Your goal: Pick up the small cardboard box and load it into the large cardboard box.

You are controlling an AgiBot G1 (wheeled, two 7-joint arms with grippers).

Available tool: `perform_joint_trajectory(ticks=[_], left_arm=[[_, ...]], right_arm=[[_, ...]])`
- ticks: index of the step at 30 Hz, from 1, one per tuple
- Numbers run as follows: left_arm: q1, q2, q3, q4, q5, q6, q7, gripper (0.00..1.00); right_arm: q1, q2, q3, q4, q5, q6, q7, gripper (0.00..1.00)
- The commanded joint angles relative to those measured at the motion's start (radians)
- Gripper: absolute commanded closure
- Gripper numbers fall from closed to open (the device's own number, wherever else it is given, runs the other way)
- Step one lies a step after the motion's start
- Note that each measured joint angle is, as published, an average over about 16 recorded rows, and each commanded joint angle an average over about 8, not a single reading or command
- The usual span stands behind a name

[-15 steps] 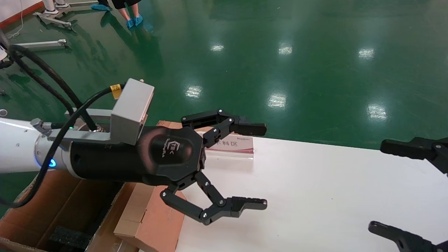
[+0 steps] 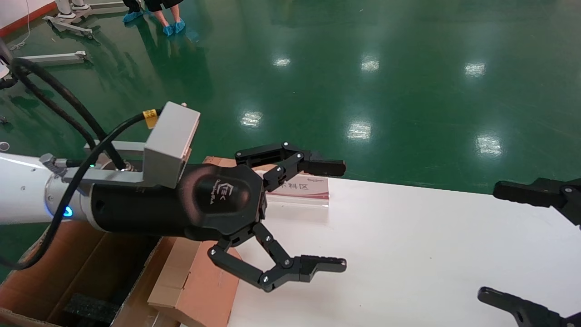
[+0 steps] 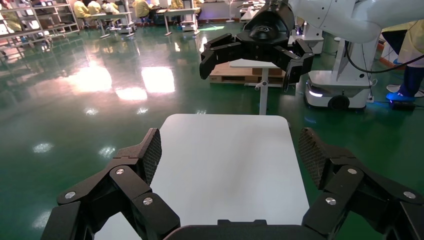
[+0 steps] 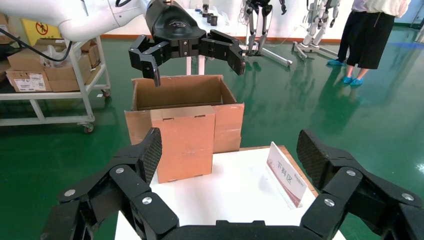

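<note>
The small cardboard box (image 4: 183, 142) (image 2: 202, 281) is a flat brown carton with tuck-flap slots. It stands upright at the left end of the white table (image 2: 408, 254), against the large cardboard box (image 4: 185, 92) (image 2: 59, 272). That large carton is open, with black foam (image 2: 86, 306) on its floor. My left gripper (image 2: 340, 215) (image 3: 230, 145) hangs open and empty above the table, just right of the small box. My right gripper (image 2: 490, 240) (image 4: 229, 146) is open and empty at the table's right end, facing both boxes.
A clear sign stand with Chinese characters (image 2: 299, 188) (image 4: 286, 175) sits at the table's far edge. Green floor surrounds the table. A shelf cart with cartons (image 4: 50, 65) stands beside the large carton, and a person (image 4: 367, 35) stands beyond it.
</note>
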Motion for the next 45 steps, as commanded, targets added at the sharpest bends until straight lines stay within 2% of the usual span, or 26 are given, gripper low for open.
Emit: perform_joint_trajectory(ticks=[1, 8, 14, 23, 32, 38, 45], left_arm=[[0.000, 0.000, -0.001, 0.000, -0.001, 0.000, 0.001, 0.00], [-0.007, -0.009, 0.019, 0.004, 0.031, -0.010, -0.037, 0.00], [-0.053, -0.050, 0.061, -0.029, 0.151, -0.056, -0.131, 0.00], [-0.206, -0.083, 0.167, -0.067, 0.435, -0.080, -0.368, 0.00], [-0.409, -0.031, 0.291, -0.076, 0.727, 0.004, -0.626, 0.00], [-0.506, -0.005, 0.371, -0.072, 0.801, 0.064, -0.758, 0.00], [-0.596, -0.009, 0.490, -0.074, 0.857, 0.077, -0.915, 0.00]], right_arm=[[0.000, 0.000, 0.000, 0.000, 0.000, 0.000, 0.000, 0.00], [0.000, 0.000, 0.000, -0.001, 0.000, 0.000, 0.000, 0.00], [0.001, 0.000, -0.001, -0.001, 0.000, 0.000, -0.001, 0.00], [0.001, 0.000, -0.002, -0.001, 0.001, 0.000, -0.001, 0.00], [0.001, 0.001, -0.002, -0.001, 0.001, 0.000, -0.001, 0.00], [0.001, 0.001, -0.003, -0.001, 0.002, 0.001, -0.002, 0.00], [0.001, 0.001, -0.003, -0.001, 0.002, 0.001, -0.002, 0.00]])
